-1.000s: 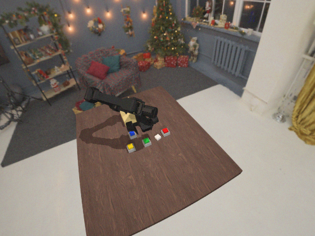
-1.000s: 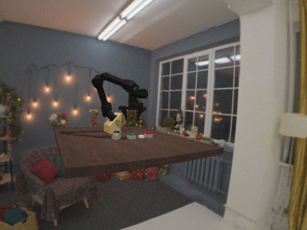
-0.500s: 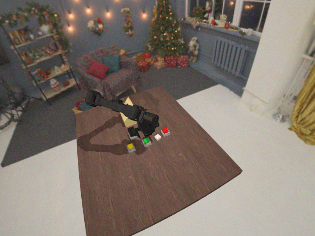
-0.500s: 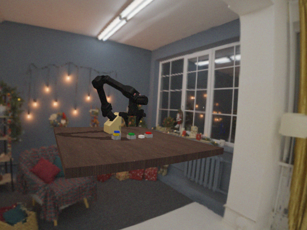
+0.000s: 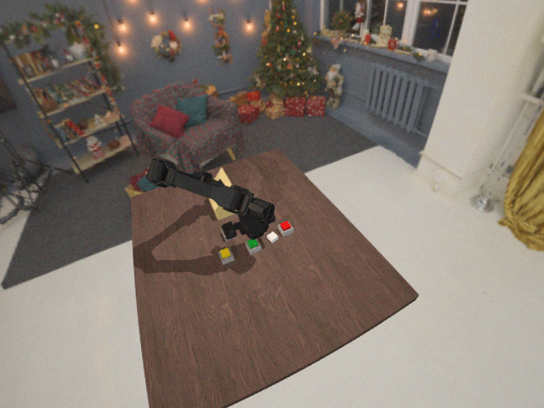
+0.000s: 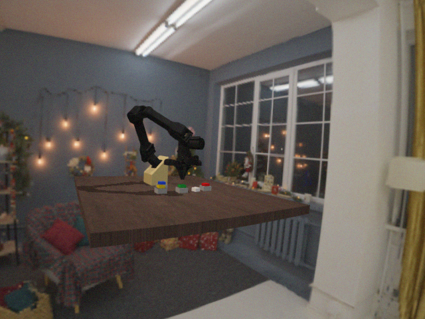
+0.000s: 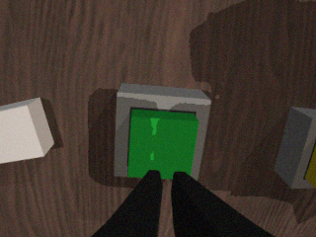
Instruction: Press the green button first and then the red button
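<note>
The green button (image 5: 252, 243) (image 6: 181, 186) (image 7: 162, 140) sits in its grey housing, its cap standing raised. My gripper (image 6: 182, 178) (image 7: 165, 181) is shut and empty, pointing down. The exterior view shows a gap between its tips and the green cap. In the wrist view the tips overlap the near edge of the cap. The red button (image 5: 286, 225) (image 6: 205, 184) stands on the far side of the white block from the green button, its cap raised; it is outside the wrist view.
The white block (image 5: 272, 237) (image 6: 195, 189) (image 7: 20, 133) lies between the green and red buttons. The yellow button (image 5: 224, 253) (image 6: 160, 187) (image 7: 312, 170) is on the green button's other side. The blue button (image 6: 161, 182) is behind the yellow one, largely hidden by the arm in the top view.
</note>
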`<state>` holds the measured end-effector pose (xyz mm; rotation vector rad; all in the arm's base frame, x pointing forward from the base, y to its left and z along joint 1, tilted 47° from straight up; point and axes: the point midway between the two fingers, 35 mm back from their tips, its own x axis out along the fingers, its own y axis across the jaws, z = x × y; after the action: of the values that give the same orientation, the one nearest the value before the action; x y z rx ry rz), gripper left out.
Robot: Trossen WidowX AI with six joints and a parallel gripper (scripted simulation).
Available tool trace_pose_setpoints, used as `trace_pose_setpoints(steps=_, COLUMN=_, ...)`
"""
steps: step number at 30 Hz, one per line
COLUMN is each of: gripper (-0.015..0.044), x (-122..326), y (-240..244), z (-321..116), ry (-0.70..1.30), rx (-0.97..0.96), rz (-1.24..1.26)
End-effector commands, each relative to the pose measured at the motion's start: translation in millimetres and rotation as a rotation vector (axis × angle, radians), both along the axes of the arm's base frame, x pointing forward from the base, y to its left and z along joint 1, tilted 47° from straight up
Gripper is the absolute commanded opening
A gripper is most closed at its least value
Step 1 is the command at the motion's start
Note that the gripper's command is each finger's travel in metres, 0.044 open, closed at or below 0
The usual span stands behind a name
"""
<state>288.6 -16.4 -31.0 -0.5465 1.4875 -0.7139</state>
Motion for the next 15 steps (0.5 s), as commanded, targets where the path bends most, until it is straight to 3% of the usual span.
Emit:
trace_pose_setpoints(steps=1, gripper=0.0020, x=0.4, y=-0.7, z=-0.2, ry=0.001, rx=-0.005, rz=0.005)
trace_pose_setpoints(steps=15, gripper=0.0020, x=-0.2, y=-14.3, z=-13.2, ry=0.001, rx=-0.005, rz=0.005)
